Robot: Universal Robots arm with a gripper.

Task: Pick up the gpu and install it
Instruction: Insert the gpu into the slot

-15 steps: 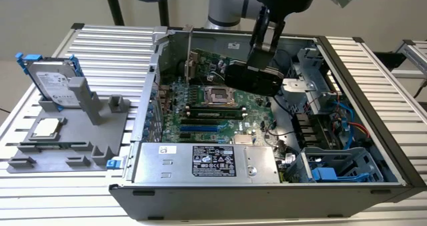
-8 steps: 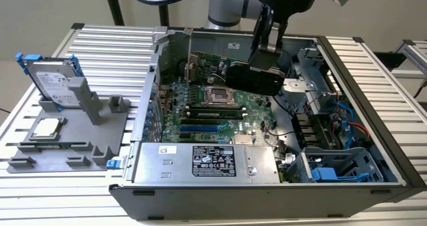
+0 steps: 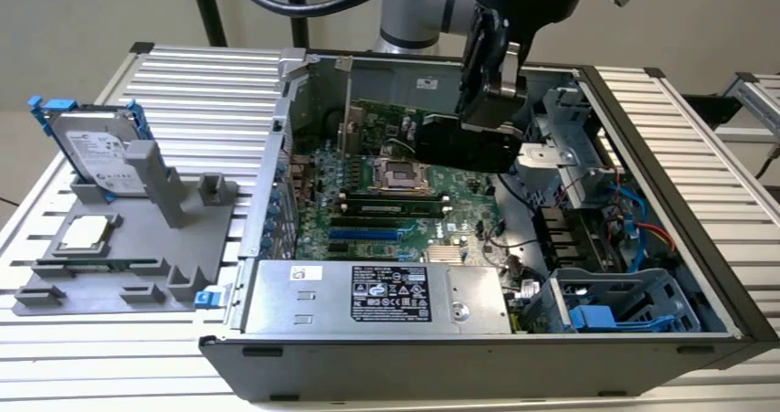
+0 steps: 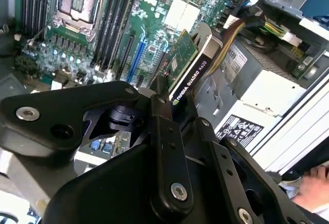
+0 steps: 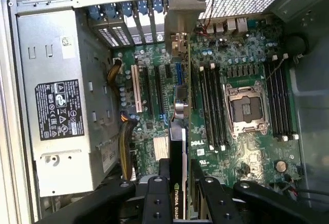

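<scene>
On the exterior view's left, a slatted metal table [image 3: 195,83] carries a grey holder [image 3: 183,248]. A silver hard drive [image 3: 100,152] in a blue frame stands upright at its back. A square processor chip [image 3: 83,234] lies flat in front of the drive, and a narrow green memory stick [image 3: 98,266] lies just beside the chip.

In the middle sits an open computer case [image 3: 488,375] with its side panel off. A grey power supply [image 3: 378,295] lies along the near wall. Behind it is the green motherboard [image 3: 365,220], with an empty processor socket [image 3: 396,174] near its centre.

Just to the right of the socket, the arm's black gripper [image 3: 490,110] reaches down into the case, clamped on the gpu [image 3: 469,145]. The gpu hangs over the motherboard with its black shroud facing the camera. It does not touch the board.

In the first wrist view, the gripper's fingers [image 5: 154,203] press on both faces of the gpu [image 5: 177,147], which is seen edge-on above the expansion slots. Its silver end bracket [image 5: 180,13] points towards the slotted rear wall of the case. In the second wrist view, the gpu [image 4: 187,75] juts out past the gripper over the board.

On the exterior view's right, a drive cage [image 3: 616,302] with blue cables fills that end of the case.
</scene>
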